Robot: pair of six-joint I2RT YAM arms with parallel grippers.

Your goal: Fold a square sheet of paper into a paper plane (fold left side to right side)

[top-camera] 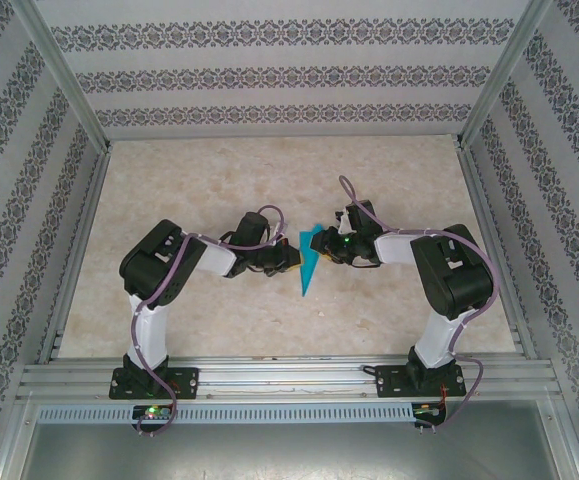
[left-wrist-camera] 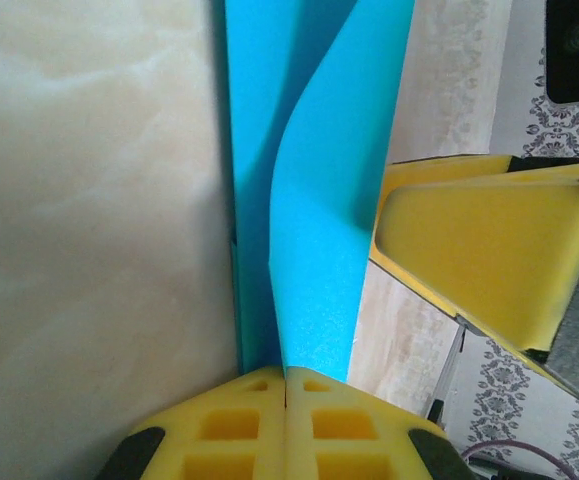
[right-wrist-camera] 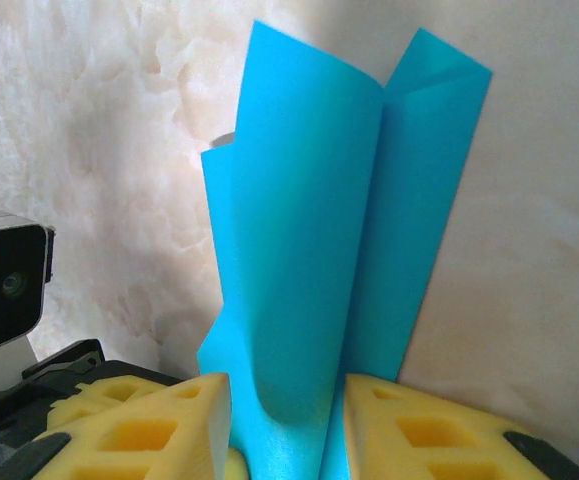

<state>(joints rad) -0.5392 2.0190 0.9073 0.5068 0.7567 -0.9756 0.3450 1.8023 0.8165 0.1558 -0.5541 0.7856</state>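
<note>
The turquoise-blue sheet of paper (top-camera: 310, 268), folded into a narrow shape with its point toward the near edge, lies mid-table between both grippers. My left gripper (top-camera: 291, 258) is at its left side. In the left wrist view that gripper (left-wrist-camera: 286, 372) has its yellow pads pressed together on the end of a raised flap of the paper (left-wrist-camera: 314, 230). My right gripper (top-camera: 327, 248) is at the paper's right side. Its jaws (right-wrist-camera: 284, 390) stand apart, and a bulging fold of the paper (right-wrist-camera: 319, 250) runs up between them, touching both fingers.
The marbled tabletop (top-camera: 269, 180) is ringed by an aluminium frame (top-camera: 79, 250) and patterned walls. A yellow finger of the right gripper (left-wrist-camera: 479, 250) shows close beside the paper in the left wrist view. The left arm's black wrist (right-wrist-camera: 4, 285) sits left of the paper.
</note>
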